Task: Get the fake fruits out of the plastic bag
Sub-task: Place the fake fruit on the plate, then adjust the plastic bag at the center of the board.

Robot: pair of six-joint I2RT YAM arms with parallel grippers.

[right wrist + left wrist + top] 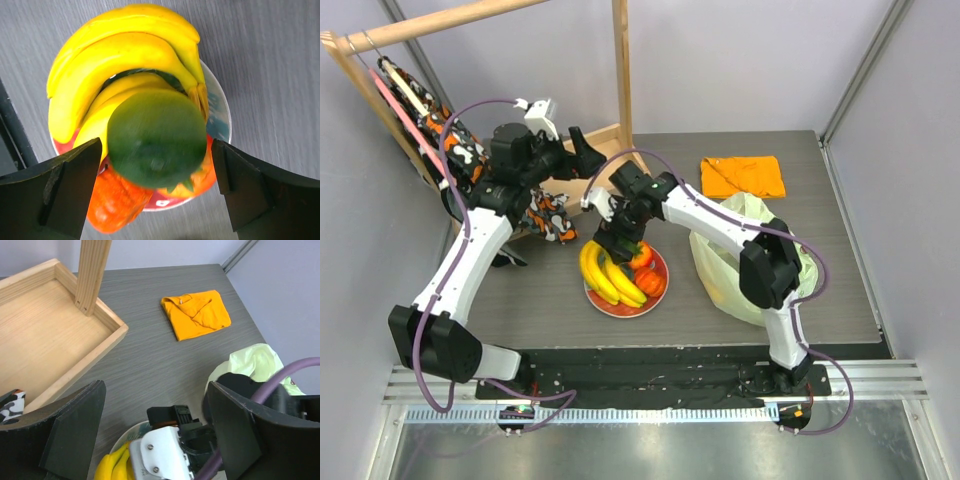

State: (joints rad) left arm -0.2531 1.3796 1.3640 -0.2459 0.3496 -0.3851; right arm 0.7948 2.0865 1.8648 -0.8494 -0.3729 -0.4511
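Note:
A yellow banana bunch point(605, 275) and orange-red fruits point(645, 270) lie on the round red and teal plate point(660, 296). My right gripper point(620, 238) hovers over the plate. In the right wrist view it point(156, 145) is wide open around a blurred round green fruit point(150, 120), with gaps on both sides, above the bananas point(120, 50) and an orange fruit point(112, 210). The pale yellow-green plastic bag point(725, 265) sits right of the plate. My left gripper point(582, 148) is open and empty, raised behind the plate, and its own view point(155, 387) looks down on the right wrist.
A folded orange cloth point(742, 177) lies at the back right and shows in the left wrist view point(197, 315). A wooden tray point(45, 335) with an upright post point(621, 70) stands at the back left, with patterned cloth point(552, 215) beside it.

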